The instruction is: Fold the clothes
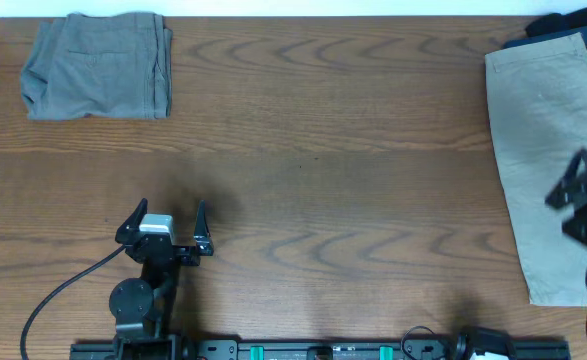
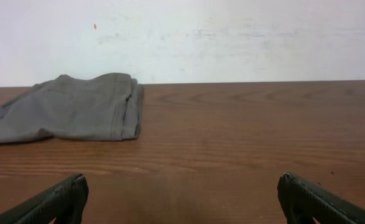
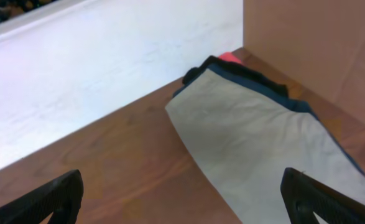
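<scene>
Grey shorts lie folded, long side across my counter; beige pair runs front-to-back. Left gripper, right gripper both spread wide, empty.

Lighting is even, diffuse and overhead. The table shows a mild sheen without glare. A soft, faint shadow lies just right of the left gripper. The right wrist view is slightly blurred; the wall behind the table is bright.
</scene>
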